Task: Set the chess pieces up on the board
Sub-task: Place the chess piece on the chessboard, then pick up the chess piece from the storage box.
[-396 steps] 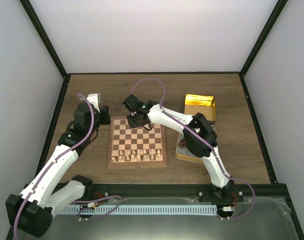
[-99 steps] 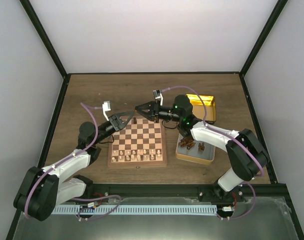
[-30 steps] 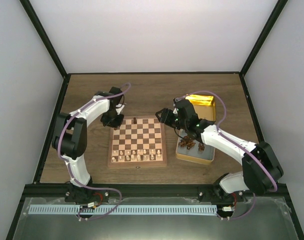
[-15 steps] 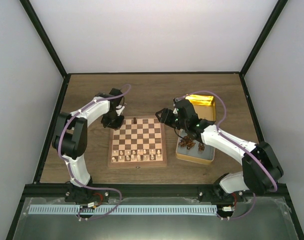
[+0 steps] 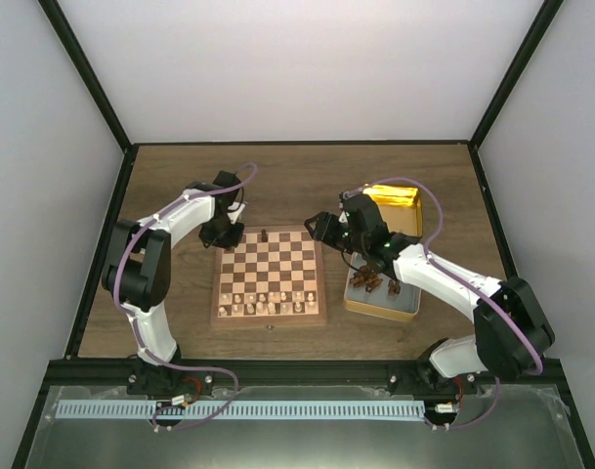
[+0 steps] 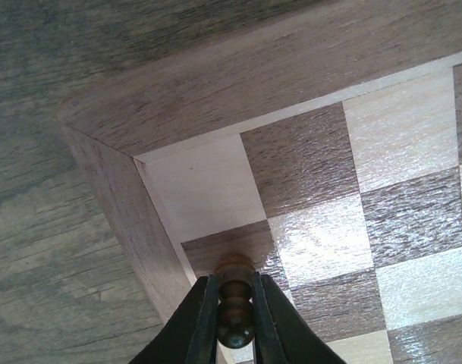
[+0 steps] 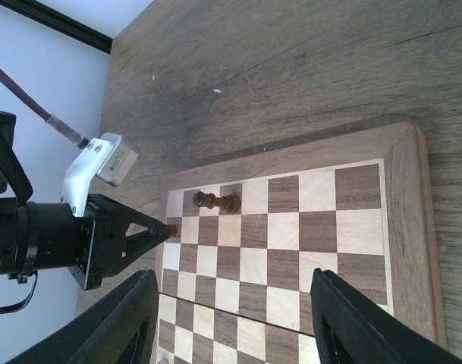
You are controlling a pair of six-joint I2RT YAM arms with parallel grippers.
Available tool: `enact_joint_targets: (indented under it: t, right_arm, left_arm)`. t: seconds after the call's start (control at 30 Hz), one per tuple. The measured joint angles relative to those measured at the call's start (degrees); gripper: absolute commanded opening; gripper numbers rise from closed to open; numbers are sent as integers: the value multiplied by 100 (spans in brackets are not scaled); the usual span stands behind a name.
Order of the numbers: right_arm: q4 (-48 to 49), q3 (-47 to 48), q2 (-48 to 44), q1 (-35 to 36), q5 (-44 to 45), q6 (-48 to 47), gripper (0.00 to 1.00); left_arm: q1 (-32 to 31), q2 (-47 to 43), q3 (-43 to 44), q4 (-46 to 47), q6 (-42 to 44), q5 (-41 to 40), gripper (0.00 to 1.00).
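Worktop (image 5: 277, 176): wood, carrying the board below both pincers.
Board (image 5: 269, 264): its far left corner lies just under the left pincer (image 6: 235, 315), its far right corner by the right pincer (image 7: 238, 326).
Left pincer: clamped on a dark chess piece (image 6: 236, 292), above the corner squares.
Right pincer: fingers spread wide, holding nothing.
Standing piece (image 7: 215, 202): on the far row, between the two pincers.

We see a wooden table (image 5: 277, 176) enclosed by white walls (image 5: 297, 68). A gold tin (image 5: 392, 199) lies open at its far right; a second shallow tin (image 5: 380, 315) sits just nearer. Pale cream chessmen (image 5: 265, 299) stand in two rows left of it.
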Motion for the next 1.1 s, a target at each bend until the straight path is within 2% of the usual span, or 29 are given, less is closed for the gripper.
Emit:
enact_joint_targets:
  t: [0.1, 0.33, 0.57, 0.77, 0.9, 1.1]
  right_arm:
    - [-61, 0, -2, 0, 24, -7, 57]
    - [-437, 0, -125, -26, 374, -177, 57]
    - [-1080, -105, -522, -649, 861, -367, 54]
    - [-1690, -531, -728, -988, 1156, -374, 44]
    - [-2006, -872, -721, -1023, 1213, -452, 42]
    - [-2253, -868, -210, -1027, 1204, -828, 36]
  left_arm:
    - [0, 0, 0, 0, 2, 0, 31]
    - [2, -208, 13, 39, 24, 111, 48]
    - [151, -1368, -118, 708, -122, 428, 50]
    - [286, -2640, -1126, 1910, -490, 616, 50]
    - [284, -3305, -1786, 2734, -734, 844, 54]
    - [284, -4019, -2293, 3611, -979, 907, 55]
